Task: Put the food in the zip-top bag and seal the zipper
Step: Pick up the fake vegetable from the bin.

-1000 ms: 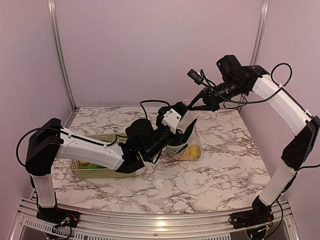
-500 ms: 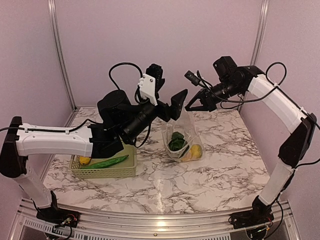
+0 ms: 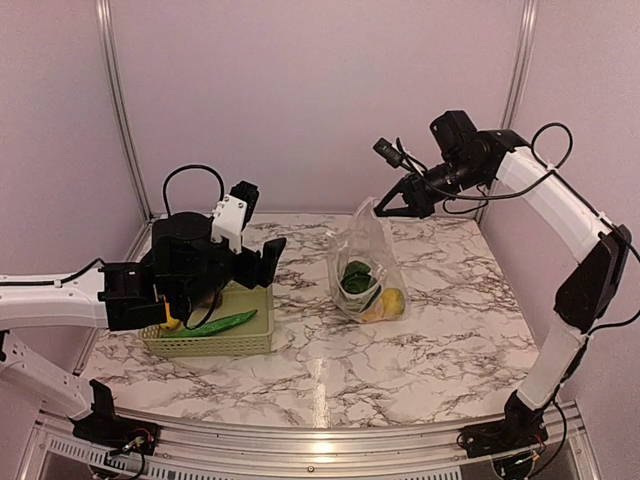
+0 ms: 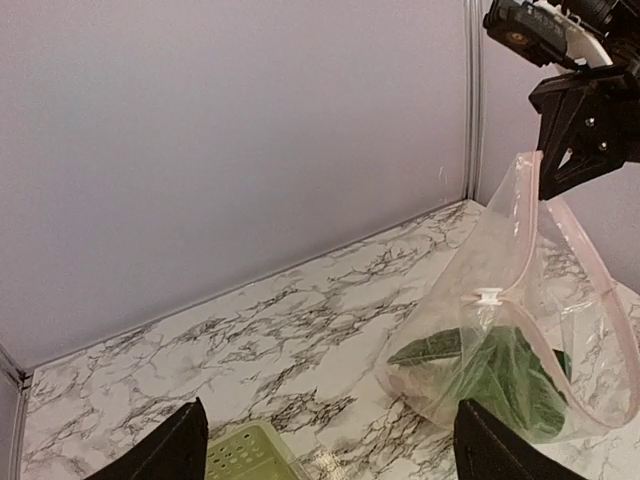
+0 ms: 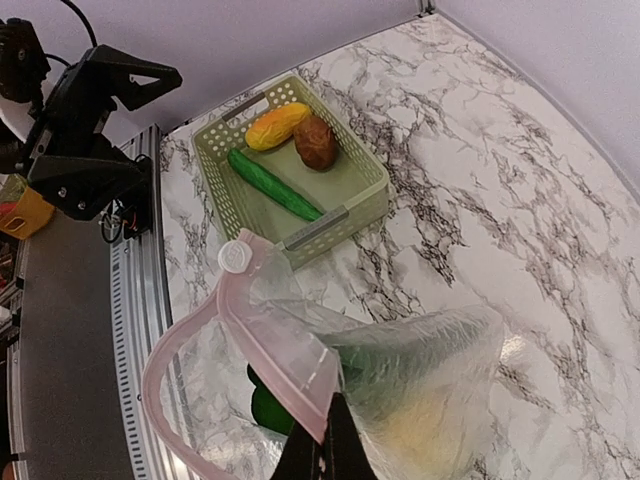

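Swung my left gripper (image 3: 258, 262) back to the lower-left basket (image 3: 250, 342), wide open and empty. Right gripper (image 3: 385, 207) pinches the bag (image 3: 365, 255). Cucumber (image 3: 225, 323) next, I reckon.

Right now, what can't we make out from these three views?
Top view: left arm overhangs the basket, hiding much of its back; zipper too thin to see here.
Left wrist: bottom edge cuts off left gripper, most of the basket and the zip-top bag's base.
Right wrist: right gripper clipped at bottom edge; food in the bag is a green and yellow smear behind wrinkled plastic.
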Action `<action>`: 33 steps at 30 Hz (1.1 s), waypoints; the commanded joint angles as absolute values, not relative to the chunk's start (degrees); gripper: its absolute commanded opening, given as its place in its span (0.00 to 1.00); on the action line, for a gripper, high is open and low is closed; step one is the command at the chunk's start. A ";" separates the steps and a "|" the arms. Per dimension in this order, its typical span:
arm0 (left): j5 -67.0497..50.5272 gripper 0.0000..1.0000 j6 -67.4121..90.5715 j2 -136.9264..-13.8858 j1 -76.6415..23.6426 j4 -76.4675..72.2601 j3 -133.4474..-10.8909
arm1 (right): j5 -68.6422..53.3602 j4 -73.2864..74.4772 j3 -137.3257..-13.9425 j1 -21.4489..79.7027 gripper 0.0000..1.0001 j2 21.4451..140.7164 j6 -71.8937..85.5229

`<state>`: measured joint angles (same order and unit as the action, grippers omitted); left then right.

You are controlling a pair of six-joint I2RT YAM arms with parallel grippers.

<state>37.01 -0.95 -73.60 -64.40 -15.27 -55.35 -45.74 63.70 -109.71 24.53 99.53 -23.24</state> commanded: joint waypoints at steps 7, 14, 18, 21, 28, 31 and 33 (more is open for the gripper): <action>19.25 0.77 2.92 -67.92 -51.07 20.16 -53.44 | -44.65 62.78 -108.10 23.70 0.00 97.43 -23.73; 15.03 0.62 -3.22 -76.29 -47.13 28.37 -55.24 | -44.52 62.48 -106.98 23.73 0.00 96.77 -23.69; 10.24 0.57 -4.62 -81.34 -45.51 31.44 -58.09 | -44.47 62.67 -107.01 23.66 0.00 96.60 -23.64; 8.47 0.55 -5.82 -84.56 -44.57 32.95 -59.98 | -44.47 62.60 -106.14 23.73 0.00 96.38 -23.81; 6.18 0.49 -8.75 -90.48 -42.62 33.69 -63.61 | -44.43 62.58 -105.26 23.77 0.00 96.12 -24.07; 4.37 0.49 -10.86 -92.57 -41.84 32.61 -64.37 | -44.47 62.58 -105.02 23.82 0.00 96.06 -24.06; 3.88 0.47 -12.70 -94.28 -41.30 31.45 -64.49 | -44.47 62.66 -104.89 23.91 0.00 96.06 -24.08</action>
